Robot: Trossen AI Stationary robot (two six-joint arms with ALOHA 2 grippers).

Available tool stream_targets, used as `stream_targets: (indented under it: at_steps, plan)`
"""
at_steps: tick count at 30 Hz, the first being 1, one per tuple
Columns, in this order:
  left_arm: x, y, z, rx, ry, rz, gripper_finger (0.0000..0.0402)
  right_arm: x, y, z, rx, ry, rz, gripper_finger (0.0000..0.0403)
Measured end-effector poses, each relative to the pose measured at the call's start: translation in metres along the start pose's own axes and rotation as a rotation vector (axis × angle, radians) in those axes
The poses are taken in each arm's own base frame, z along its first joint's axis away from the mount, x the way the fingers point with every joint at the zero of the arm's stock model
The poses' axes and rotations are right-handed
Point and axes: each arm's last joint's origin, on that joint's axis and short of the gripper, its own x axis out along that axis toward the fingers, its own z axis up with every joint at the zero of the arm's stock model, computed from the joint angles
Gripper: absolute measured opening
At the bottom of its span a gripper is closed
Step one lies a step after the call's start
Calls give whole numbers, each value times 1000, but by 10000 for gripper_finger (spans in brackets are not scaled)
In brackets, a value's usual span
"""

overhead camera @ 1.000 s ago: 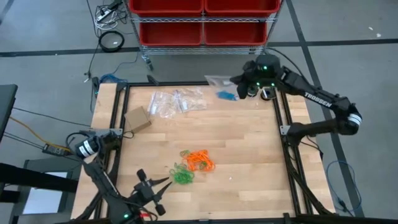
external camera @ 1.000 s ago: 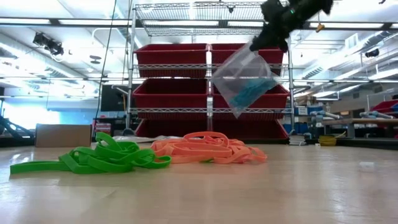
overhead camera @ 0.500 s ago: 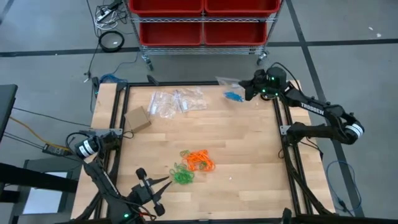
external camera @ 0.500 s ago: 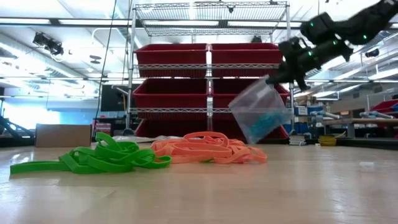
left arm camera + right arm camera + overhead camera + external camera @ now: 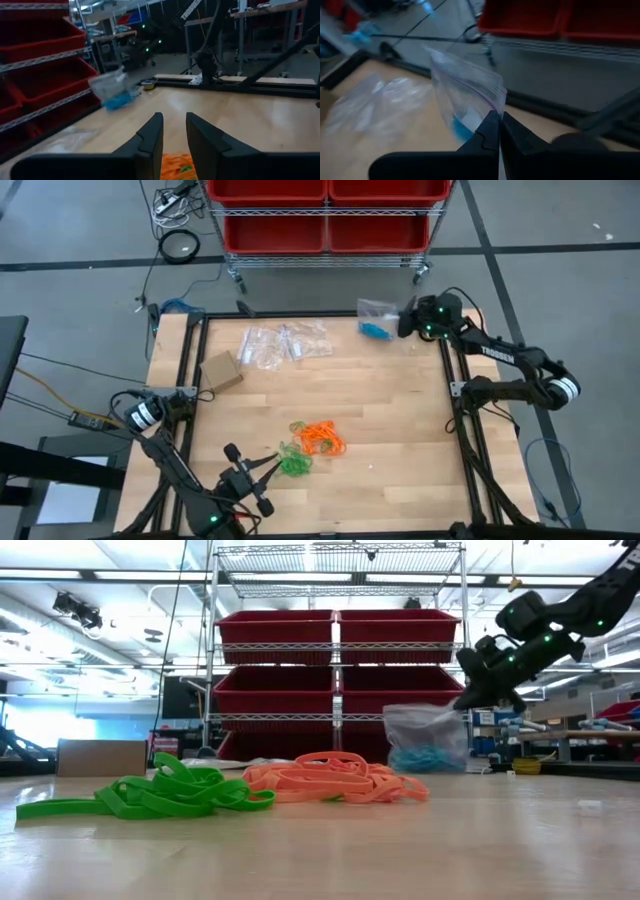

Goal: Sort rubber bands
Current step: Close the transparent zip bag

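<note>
Right gripper [image 5: 408, 321] fingers pinched on clear bag [image 5: 377, 320] holding blue rubber bands [image 5: 425, 756], far table edge. Left gripper [image 5: 270, 469] parted, empty, well above table, short of green clump [image 5: 293, 464]; orange clump [image 5: 321, 439] touching it. Thin glossy loops, tangled.
</note>
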Motion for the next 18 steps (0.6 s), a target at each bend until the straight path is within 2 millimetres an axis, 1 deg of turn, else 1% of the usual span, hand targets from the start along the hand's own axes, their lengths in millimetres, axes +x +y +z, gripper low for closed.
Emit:
stream_targets:
  at_steps: [3, 7, 9, 11, 14, 18]
  plan:
    - [0, -1, 3, -16, 27, 7, 90, -1, 2, -3, -4, 26, -11, 0]
    - [0, -2, 5, -19, 30, 8, 90, -4, 1, -14, 41, 144, -36, 0]
    - [0, -2, 7, -15, 32, 8, 90, -7, 3, -20, 56, 206, -62, 0]
    - [0, -3, 9, -8, 33, 8, 90, -13, 6, -24, 41, 234, -123, 0]
    - [0, -4, 11, 9, 50, 11, 90, -24, 12, -25, -13, 203, -250, 0]
    - [-1, -5, 13, 25, 81, 17, 90, -42, 22, -18, -43, 94, -285, 0]
